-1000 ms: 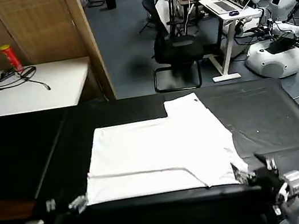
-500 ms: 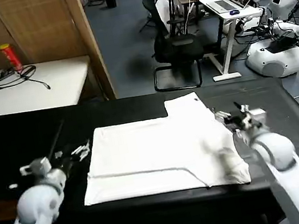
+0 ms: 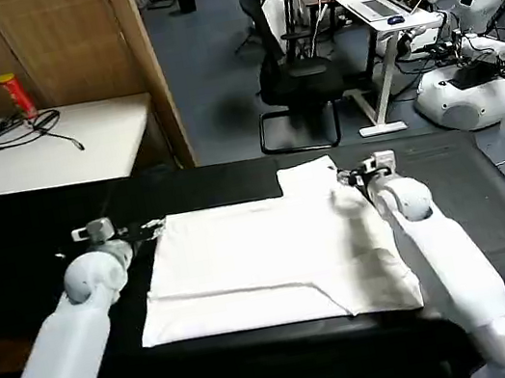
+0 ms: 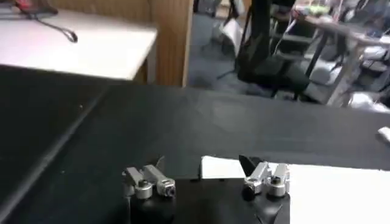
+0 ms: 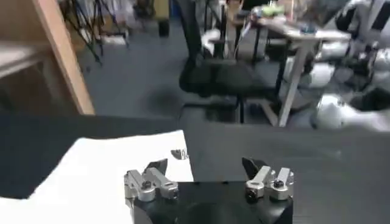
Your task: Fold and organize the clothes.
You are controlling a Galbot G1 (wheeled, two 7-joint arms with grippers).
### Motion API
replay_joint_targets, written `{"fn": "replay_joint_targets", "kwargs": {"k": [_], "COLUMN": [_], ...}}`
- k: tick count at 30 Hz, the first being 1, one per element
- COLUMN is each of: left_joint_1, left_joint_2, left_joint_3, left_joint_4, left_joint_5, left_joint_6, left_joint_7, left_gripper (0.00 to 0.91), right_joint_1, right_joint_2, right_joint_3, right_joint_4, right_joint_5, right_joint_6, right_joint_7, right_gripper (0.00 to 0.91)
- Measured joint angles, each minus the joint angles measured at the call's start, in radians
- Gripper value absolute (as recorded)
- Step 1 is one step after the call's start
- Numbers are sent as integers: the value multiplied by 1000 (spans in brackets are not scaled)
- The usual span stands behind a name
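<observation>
Both grippers (image 3: 138, 234) (image 3: 356, 174) farther forward.

White T-shirt (image 3: 265, 260) print: I can make out a small dark mark near its edge in the right wrist view, too small to read.
White T-shirt's right side: my right arm lies over it in the head view.
White T-shirt in the left wrist view: cut off by the picture's edge.
Left gripper (image 4: 206, 173) base: cropped at the picture's edge.
Right gripper (image 5: 206, 172) base: likewise cropped.
</observation>
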Motion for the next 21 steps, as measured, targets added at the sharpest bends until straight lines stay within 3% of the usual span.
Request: {"fn": "replay_joint_targets", "kwargs": {"k": [11, 12, 13, 15, 16, 17, 18, 19, 20, 21], "left_joint_1": [-51, -55, -59, -66, -70, -70, -71, -72, -72, -72], "left_joint_2": [-29, -33, -38, -43, -46, -47, -48, -48, -48, -48], "left_joint_3": [32, 34, 37, 40, 42, 45, 47, 48, 49, 49], "left_joint_4": [76, 83, 89, 101, 109, 112, 116, 118, 119, 121], "left_joint_5": [35, 41, 46, 52, 56, 60, 63, 66, 70, 73], "left_joint_6": [-23, -29, -34, -38, -39, -39, -39, -39, -40, -40], "left_joint_7": [47, 51, 54, 56, 58, 60, 62, 64, 66, 67], "left_gripper": [878, 790, 712, 351, 244, 176, 146, 127, 78, 59], "right_joint_1": [37, 37, 37, 37, 37, 37, 37, 36, 34, 33], "right_joint_2": [36, 37, 37, 37, 37, 38, 37, 37, 37, 37], "right_joint_3": [-5, -4, -4, -2, -1, -1, 0, 0, -1, -2], "right_joint_4": [-91, -93, -94, -97, -99, -100, -101, -100, -99, -98], "right_joint_5": [-54, -54, -55, -55, -55, -55, -55, -55, -56, -57], "right_joint_6": [-3, -3, -4, -6, -6, -6, -7, -8, -9, -9], "right_joint_7": [-5, -5, -5, -6, -9, -13, -20, -25, -29, -33], "right_gripper": [878, 858, 809, 566, 517, 449, 283, 224, 88, 78]}}
